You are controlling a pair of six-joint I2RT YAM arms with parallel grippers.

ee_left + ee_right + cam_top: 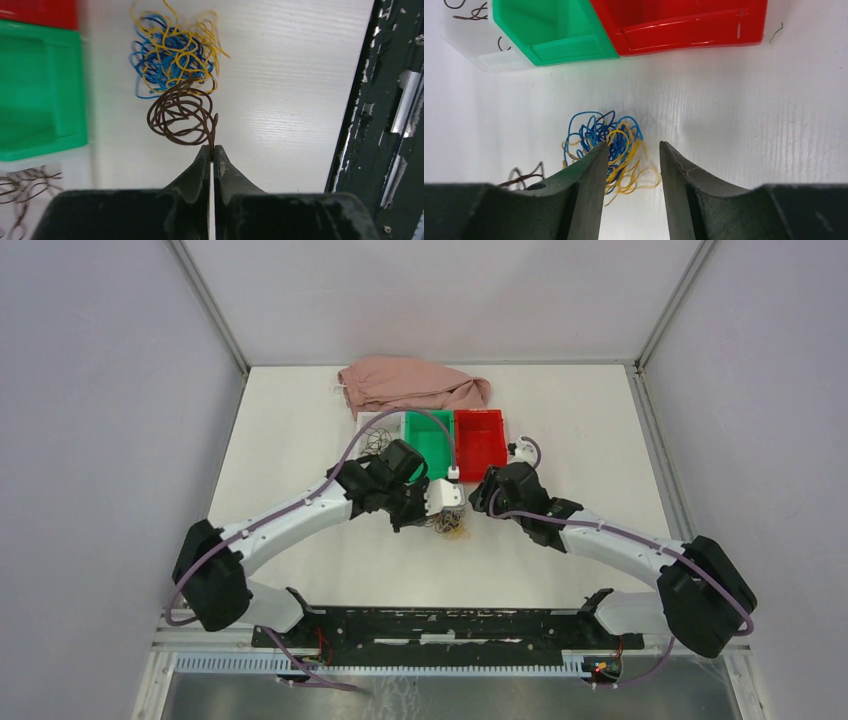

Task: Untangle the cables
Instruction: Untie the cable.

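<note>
The cables (451,524) lie as a small tangle on the white table between both arms. In the left wrist view a curly dark brown cable (181,117) touches a blue and yellow knot (172,52). My left gripper (213,149) is shut on the brown cable's near loop, pinched at the fingertips. From the right wrist, the blue and yellow knot (606,140) lies under and just beyond my right gripper (634,147), which is open, with some yellow strands showing in the gap. A bit of brown cable (524,176) peeks out left of its left finger.
A green bin (428,440) and a red bin (480,437) stand side by side behind the tangle. A white tray (378,435) with loose brown wires is to their left. A pink cloth (410,383) lies at the back edge. The black base rail (395,115) runs close on the near side.
</note>
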